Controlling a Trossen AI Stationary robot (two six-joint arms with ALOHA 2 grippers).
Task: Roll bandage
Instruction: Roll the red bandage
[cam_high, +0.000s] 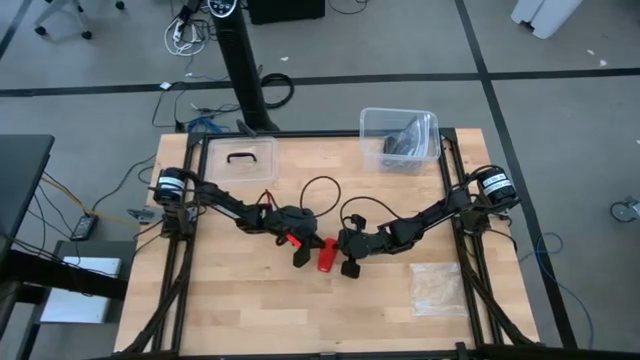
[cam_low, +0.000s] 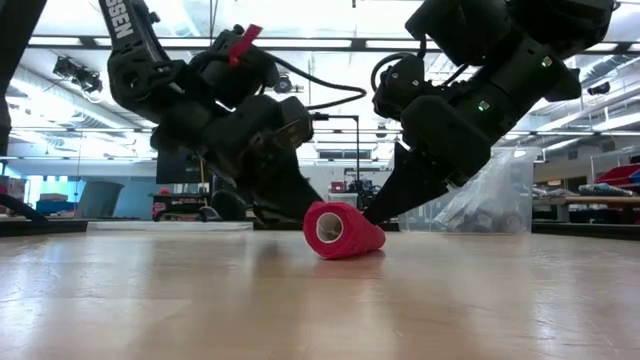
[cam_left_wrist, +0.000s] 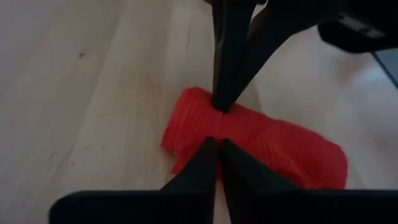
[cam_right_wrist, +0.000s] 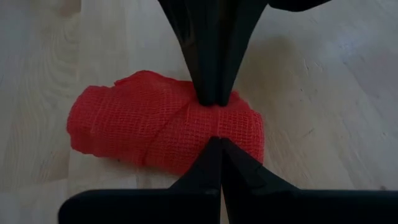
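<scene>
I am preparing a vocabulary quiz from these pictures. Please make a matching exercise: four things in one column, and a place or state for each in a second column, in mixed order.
Things:
1. bandage
2. bin
3. bag
4. right gripper

Places or states:
a. flat on the table near its right front corner
b. at the table's back right corner
c. rolled up at the table's middle
d. shut, tips at the red roll

Pairs: 1-c, 2-b, 3-a, 4-d

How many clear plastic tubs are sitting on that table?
1. A lid lies at the far edge behind the left arm. The tub, holding something dark, sits at the far right corner. None seems hidden.
</scene>
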